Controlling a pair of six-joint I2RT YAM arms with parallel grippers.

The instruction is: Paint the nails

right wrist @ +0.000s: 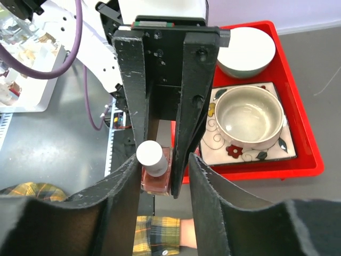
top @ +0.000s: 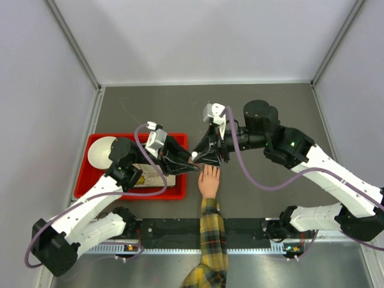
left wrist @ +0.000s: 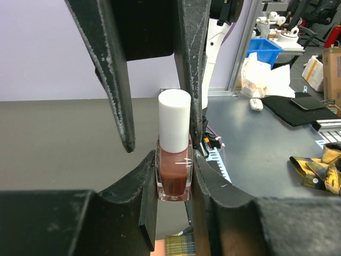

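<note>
I've got left fingers [left wrist: 128,202] clamped on polish bottle [left wrist: 174,178]; right fingers [right wrist: 213,197] apart, straddling its white cap [right wrist: 152,156], just beyond hand [top: 209,180] on counter [top: 270,108].

We are in a robotics lab: two robot arms [top: 324,162] stand bolted to a dark grey bench [top: 270,108], boxed in by pale panels [top: 36,90] on aluminium posts [top: 73,45]. Past the frame we see a blue bin [left wrist: 266,50] and a cardboard box [left wrist: 333,69].
</note>
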